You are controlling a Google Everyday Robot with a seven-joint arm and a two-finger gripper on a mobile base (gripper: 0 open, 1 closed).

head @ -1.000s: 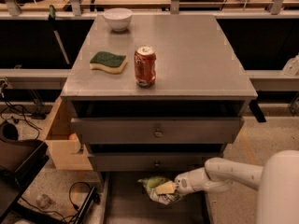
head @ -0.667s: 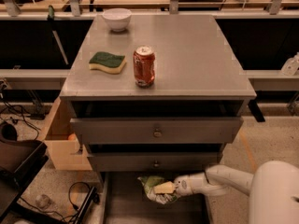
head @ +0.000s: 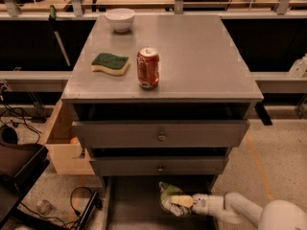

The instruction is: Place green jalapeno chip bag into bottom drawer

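The green jalapeno chip bag (head: 168,197) is a wrinkly green and white foil bag at the bottom of the camera view, over the floor of the pulled-out bottom drawer (head: 129,207). My gripper (head: 180,201) reaches in from the lower right on a white arm and is shut on the bag, its pale fingers (head: 182,201) pressed on the bag's right side. I cannot tell whether the bag rests on the drawer floor or hangs just above it.
On the grey cabinet top (head: 201,56) stand a red soda can (head: 148,67), a green-topped yellow sponge (head: 111,63) and a white bowl (head: 120,19). Two shut drawer fronts with knobs (head: 161,137) sit above the open drawer. A wooden box (head: 62,143) and cables lie at left.
My arm has drawn lower and to the right in the view, with less of its white body at the bottom corner. The bag stays in the gripper but has moved a little to the right over the drawer.
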